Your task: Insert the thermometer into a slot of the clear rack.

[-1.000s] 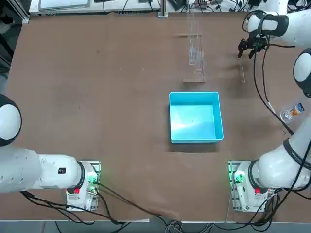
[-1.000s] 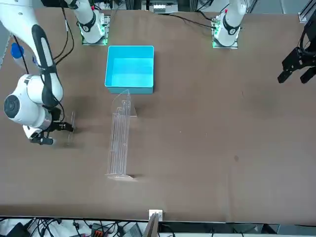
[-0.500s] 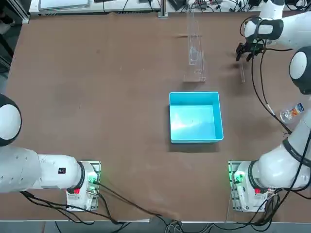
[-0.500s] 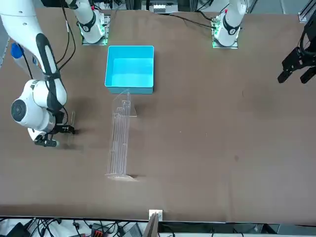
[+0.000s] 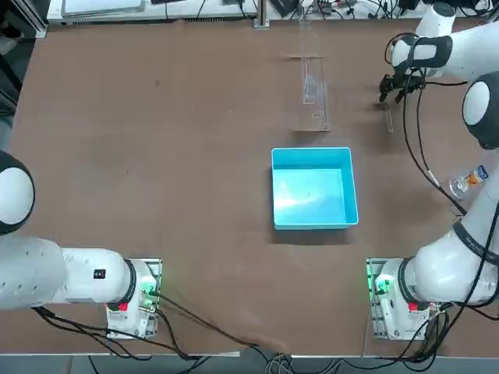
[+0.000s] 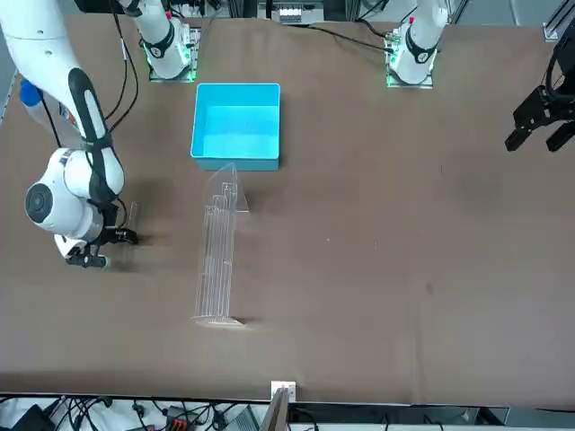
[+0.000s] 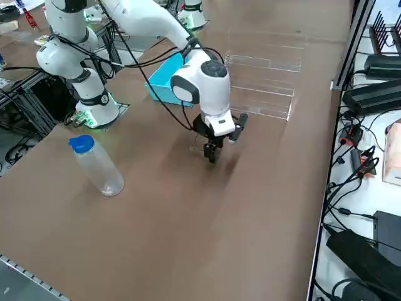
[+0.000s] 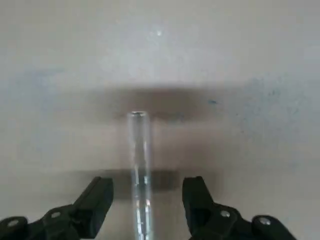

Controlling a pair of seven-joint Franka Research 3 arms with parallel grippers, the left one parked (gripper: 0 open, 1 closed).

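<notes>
Two open fingers of the right gripper (image 8: 147, 207) flank the thermometer (image 8: 141, 175), which lies on the worktop (image 5: 218, 117) at far right; bare surface separates it from the clear rack (image 6: 216, 260), to its left, beyond the blue box (image 5: 314, 188).

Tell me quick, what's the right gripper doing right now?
Right gripper: open, holding nothing, with the thermometer between its parted fingers, over the table.
</notes>
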